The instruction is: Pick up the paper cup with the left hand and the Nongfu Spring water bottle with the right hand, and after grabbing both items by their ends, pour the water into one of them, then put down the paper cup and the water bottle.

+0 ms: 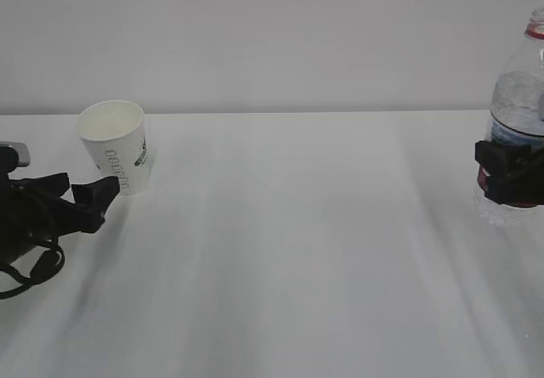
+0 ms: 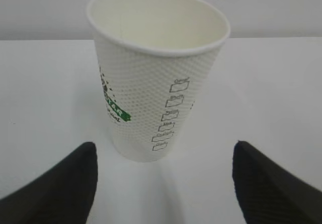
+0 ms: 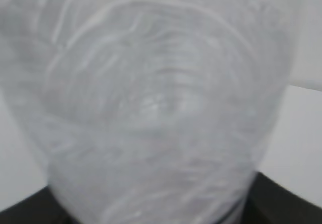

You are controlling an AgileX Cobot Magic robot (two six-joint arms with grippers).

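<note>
Cup (image 1: 116,144): stands on the white table (image 1: 289,251) at the far left of the exterior view, mouth up, leaning a little to the left; white, dotted texture, green lettering and a column of small printed boxes on its side.
Cup, left wrist view (image 2: 156,73): upright, centred between the two dark fingertips, apart from both; its inside looks pale and its bottom cannot be seen.
Left hand (image 1: 89,195): low over the table just in front of the cup, jaws spread wide and released, nothing in them; one fingertip (image 2: 65,183) shows at the lower left, the other at the lower right of the wrist view.
Bottle (image 1: 518,115): at the right edge of the exterior view, upright, red neck ring at the top, clear ribbed body; whether its base rests on the table I cannot tell.
Water (image 1: 520,98): seen as a clear band in the bottle's upper body.
Right hand (image 1: 510,174): clamped around the bottle at the label, grasping it.
Right wrist view: the bottle (image 3: 151,108) fills the frame, blurred, ribs curving across it; dark gripper parts along the bottom edge.
</note>
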